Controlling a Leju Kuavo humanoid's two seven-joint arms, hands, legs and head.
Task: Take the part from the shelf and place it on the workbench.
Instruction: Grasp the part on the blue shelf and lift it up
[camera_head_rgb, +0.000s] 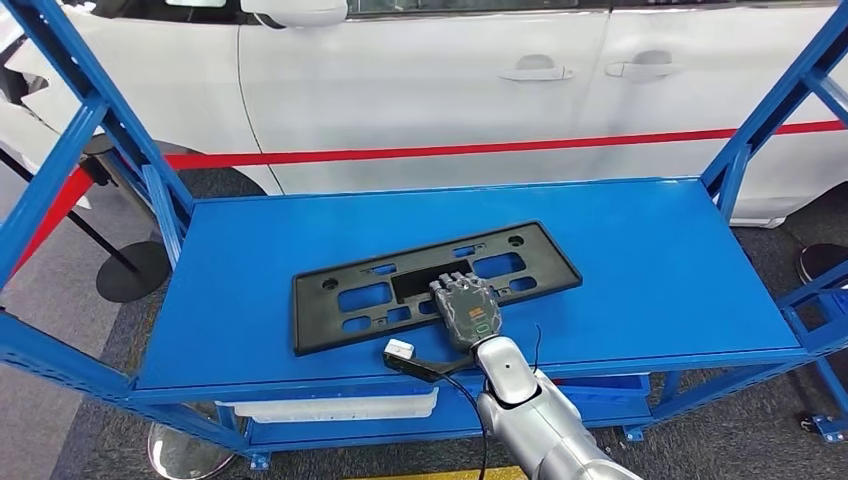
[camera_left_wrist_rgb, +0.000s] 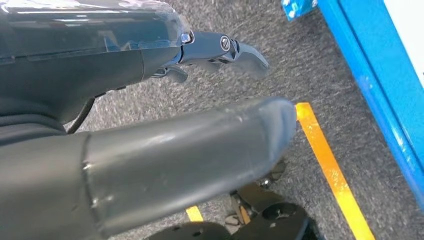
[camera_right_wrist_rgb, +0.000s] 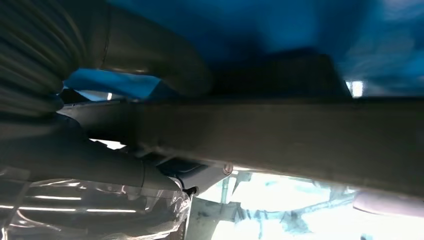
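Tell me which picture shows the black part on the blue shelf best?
The head view. There the whole black part is tilted up from the blue shelf, with the right hand holding its near edge. The right wrist view gives a blurry dark edge up close. The left wrist view looks at the floor.

Head view high over the blue shelf; right wrist view close against it, left floorward.
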